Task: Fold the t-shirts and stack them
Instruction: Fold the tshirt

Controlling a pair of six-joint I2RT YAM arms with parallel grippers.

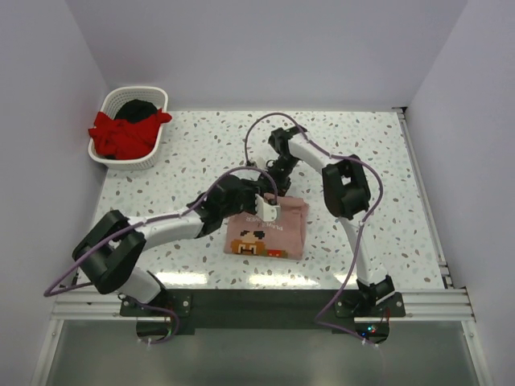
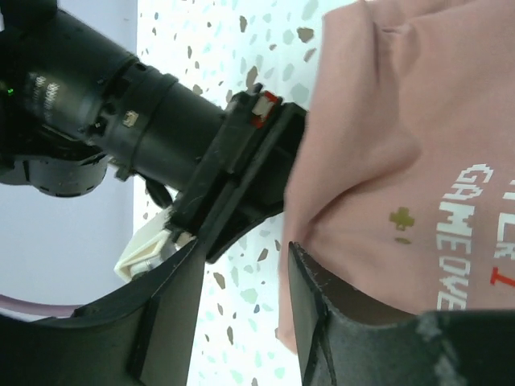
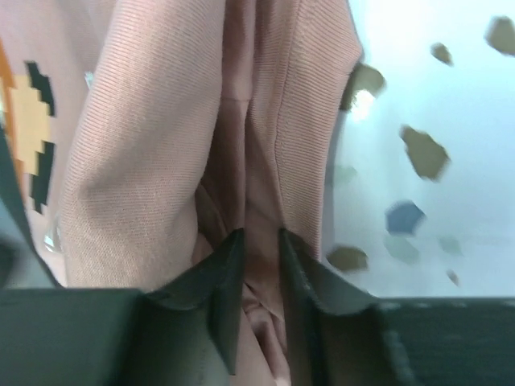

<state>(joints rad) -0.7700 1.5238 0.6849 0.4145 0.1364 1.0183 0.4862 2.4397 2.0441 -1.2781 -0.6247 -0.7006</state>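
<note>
Fingers of the right gripper are opening at the pink t-shirt mid-fold while the left gripper is spread wide beside it, so it likely must grab the edge next.

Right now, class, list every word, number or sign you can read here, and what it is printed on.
"GAMEOVE": white letters on the pink t-shirt, cut off by the gripper's finger.
Second line beside it: cropped, unreadable.
Overhead view: print too small to read.
</note>
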